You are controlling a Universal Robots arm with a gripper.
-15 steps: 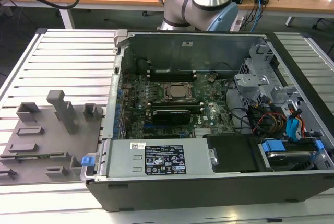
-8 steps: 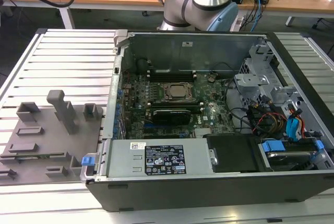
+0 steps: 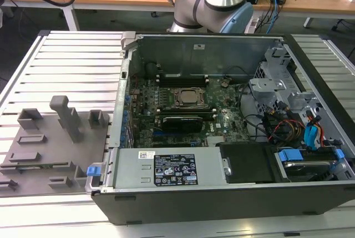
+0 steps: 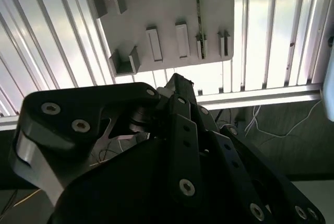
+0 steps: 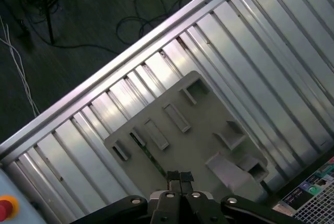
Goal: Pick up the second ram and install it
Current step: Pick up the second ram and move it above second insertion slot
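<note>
Second ram (image 4: 199, 10) sits edge-up in a narrow slot of the grey tray (image 4: 172, 4). It reads as a thin green strip in the second wrist view and a thin dark line (image 5: 145, 150) in the first wrist view. The tray lies on the ribbed metal table (image 3: 72, 60), just beside the open PC case (image 3: 222, 199).

Gripper (image 5: 179, 175) hangs above the tray, clear of the ram. The fingers (image 5: 173, 178) are pressed together with nothing between them.

Handling, my read:
- Light and stiff along its length, but thin. It won't tolerate twisting or side load.
- Fragile: chips on the faces, contact edge down in the slot.
- Smooth flat faces, so it could slip under a weak pinch.
- Best hold looks like the two flat faces near mid-length on the exposed top edge, pull straight out of the slot.

Writing:
- Black label (image 3: 175, 170) on the power supply (image 3: 166, 166), dense print and marks, not legible enough to quote.
- No label discernible on the ram in either wrist view.
- Motherboard (image 3: 183, 110) print too small to tell.
</note>
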